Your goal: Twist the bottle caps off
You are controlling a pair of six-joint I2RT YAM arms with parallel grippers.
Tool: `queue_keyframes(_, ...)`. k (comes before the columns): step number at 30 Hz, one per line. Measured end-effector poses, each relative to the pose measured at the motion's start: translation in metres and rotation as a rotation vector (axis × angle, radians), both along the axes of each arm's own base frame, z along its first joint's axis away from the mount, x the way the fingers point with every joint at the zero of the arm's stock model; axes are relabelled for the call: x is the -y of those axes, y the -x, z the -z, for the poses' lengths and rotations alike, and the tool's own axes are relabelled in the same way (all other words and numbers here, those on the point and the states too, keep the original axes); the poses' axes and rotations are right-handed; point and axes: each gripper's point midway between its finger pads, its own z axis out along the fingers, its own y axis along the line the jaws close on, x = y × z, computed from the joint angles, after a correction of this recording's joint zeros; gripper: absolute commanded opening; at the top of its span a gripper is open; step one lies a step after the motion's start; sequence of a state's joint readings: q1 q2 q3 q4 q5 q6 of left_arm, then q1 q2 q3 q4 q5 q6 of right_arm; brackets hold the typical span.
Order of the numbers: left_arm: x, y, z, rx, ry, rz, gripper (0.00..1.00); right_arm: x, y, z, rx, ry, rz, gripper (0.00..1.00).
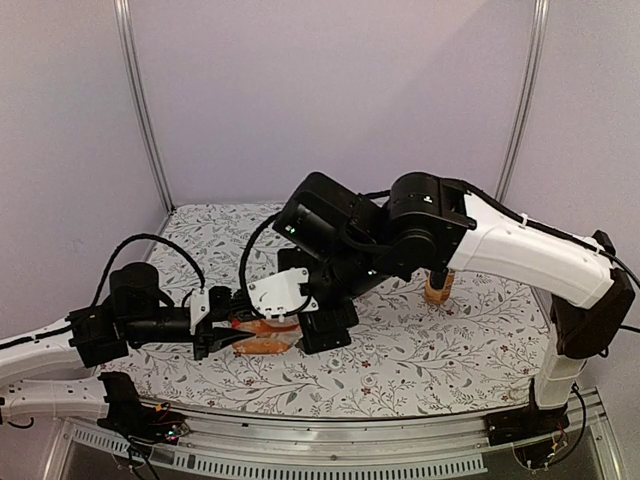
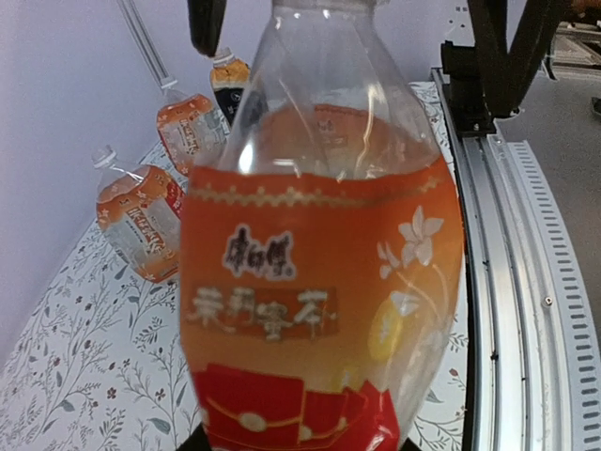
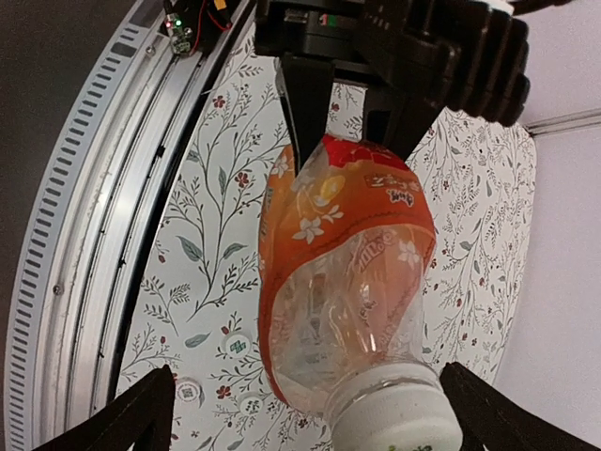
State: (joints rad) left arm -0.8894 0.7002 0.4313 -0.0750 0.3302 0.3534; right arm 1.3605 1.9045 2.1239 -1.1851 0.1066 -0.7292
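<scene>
A clear bottle [image 3: 343, 272] of orange drink with an orange and red label is held off the table, and my left gripper [image 3: 347, 132] is shut on its base end. Its white cap [image 3: 399, 418] points at the right wrist camera. My right gripper [image 3: 306, 371] stands open, its fingertips [image 3: 155, 390] wide apart on either side of the cap and not touching it. In the left wrist view the bottle [image 2: 319, 282] fills the frame and hides my left gripper [image 2: 299, 442]. From above, the bottle [image 1: 262, 346] lies between left gripper [image 1: 225, 330] and right gripper [image 1: 300, 322]; the cap is hidden there.
Three loose white caps [image 3: 237, 346] lie on the floral tablecloth under the bottle. Three more bottles stand near the back wall: two orange-labelled [image 2: 141, 216], [image 2: 188, 132] and a black-labelled one [image 2: 230, 80]. One bottle [image 1: 438, 287] shows behind the right arm. The metal rail [image 2: 507, 282] runs along the near edge.
</scene>
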Motion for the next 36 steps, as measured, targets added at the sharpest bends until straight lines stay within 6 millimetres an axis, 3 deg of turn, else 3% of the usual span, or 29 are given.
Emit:
queue_keyframes(5, 0.0, -0.001, -0.004, 0.003, 0.016, -0.005, 0.09, -0.009, -0.003, -0.025, -0.06, -0.229, 0.165, 0.99)
queue_keyframes(9, 0.0, 0.0, -0.008, 0.01, 0.027, -0.007, 0.09, -0.006, -0.015, -0.07, -0.189, -0.48, 0.412, 0.98)
queue_keyframes(12, 0.0, -0.001, -0.008, 0.011, 0.03, -0.009, 0.09, -0.004, -0.028, -0.091, -0.312, -0.63, 0.632, 0.92)
queue_keyframes(17, 0.0, -0.001, -0.011, 0.016, 0.037, -0.01, 0.09, -0.006, -0.036, -0.081, -0.5, -0.711, 0.896, 0.89)
queue_keyframes(22, 0.0, -0.001, -0.014, 0.025, 0.049, -0.01, 0.09, -0.012, -0.03, -0.065, -0.55, -0.683, 1.016, 0.68)
queue_keyframes(27, 0.0, -0.001, -0.015, 0.026, 0.049, -0.012, 0.09, -0.005, -0.023, -0.054, -0.544, -0.654, 1.082, 0.49)
queue_keyframes(36, -0.001, -0.003, -0.012, 0.024, 0.042, -0.021, 0.09, -0.005, -0.021, -0.053, -0.556, -0.655, 1.096, 0.44)
